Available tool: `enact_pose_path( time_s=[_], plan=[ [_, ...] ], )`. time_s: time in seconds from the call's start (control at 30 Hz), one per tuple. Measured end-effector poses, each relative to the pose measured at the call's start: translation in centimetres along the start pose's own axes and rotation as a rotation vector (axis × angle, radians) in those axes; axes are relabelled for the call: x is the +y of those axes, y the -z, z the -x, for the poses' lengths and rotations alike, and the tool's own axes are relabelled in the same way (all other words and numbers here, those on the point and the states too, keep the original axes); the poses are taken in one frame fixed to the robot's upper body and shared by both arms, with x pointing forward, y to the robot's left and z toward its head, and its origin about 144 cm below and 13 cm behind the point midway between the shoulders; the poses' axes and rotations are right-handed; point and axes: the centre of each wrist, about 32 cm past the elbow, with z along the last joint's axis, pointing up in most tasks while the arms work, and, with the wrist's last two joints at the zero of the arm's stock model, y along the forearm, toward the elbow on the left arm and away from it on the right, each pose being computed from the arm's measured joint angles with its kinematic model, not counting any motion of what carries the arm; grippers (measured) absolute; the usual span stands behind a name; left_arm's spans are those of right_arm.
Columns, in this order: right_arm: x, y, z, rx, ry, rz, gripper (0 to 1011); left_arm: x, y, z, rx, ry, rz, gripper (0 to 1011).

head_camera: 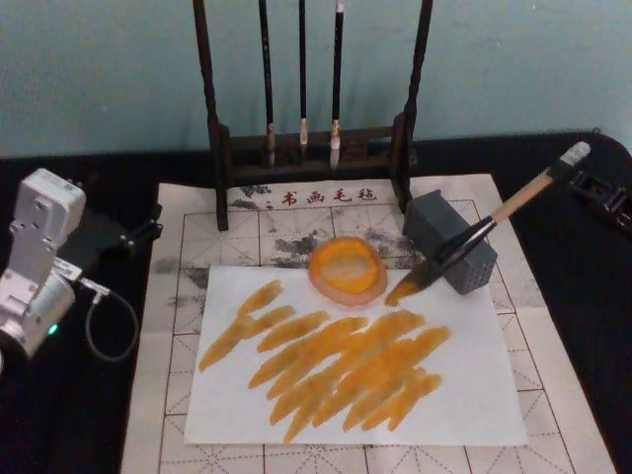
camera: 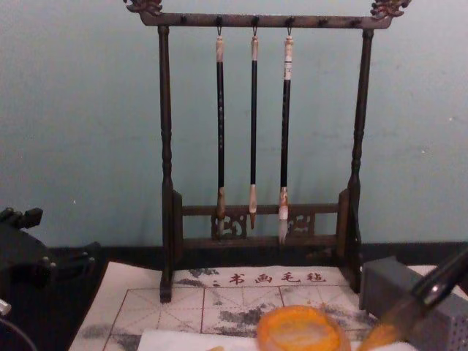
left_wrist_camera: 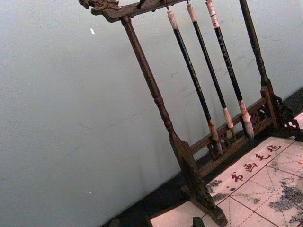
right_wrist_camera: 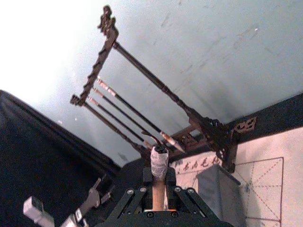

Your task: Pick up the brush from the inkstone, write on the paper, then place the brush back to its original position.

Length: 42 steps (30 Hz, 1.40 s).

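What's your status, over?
Right gripper shut on the brush, tip at the paper beside the inkstone. Left gripper parked at left. Grey block close behind the brush.

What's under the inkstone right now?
The inkstone straddles the top edge of the painted paper, with the gridded felt mat beneath. What lies directly under the dish is covered.

In my chest view the brush point(camera: 433, 286) runs off the right edge and the inkstone point(camera: 302, 327) is cropped at the bottom, while the head view cuts off the top of the rack point(head_camera: 316, 156).
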Motion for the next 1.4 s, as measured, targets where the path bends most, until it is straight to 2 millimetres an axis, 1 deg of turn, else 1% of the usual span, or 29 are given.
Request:
enact_pose_path(
  time_s=[0.33,0.4,0.57,1.17,1.4],
  plan=[
    [1.9,1.5,0.0,0.068,0.019,-0.057,184,0.0,0.0,0.0,0.000,0.000,0.000,1001],
    [2.6,2.1,-0.1,0.081,0.032,-0.070,184,0.0,0.0,0.0,0.000,0.000,0.000,1001],
    [3.4,3.0,0.0,0.091,0.056,-0.089,184,0.0,0.0,0.0,0.000,0.000,0.000,1001],
    [5.7,5.2,0.3,0.080,0.142,-0.142,184,0.0,0.0,0.0,0.000,0.000,0.000,1001],
    [6.2,5.8,0.4,0.085,0.160,-0.154,184,0.0,0.0,0.0,0.000,0.000,0.000,1001]
  ],
)
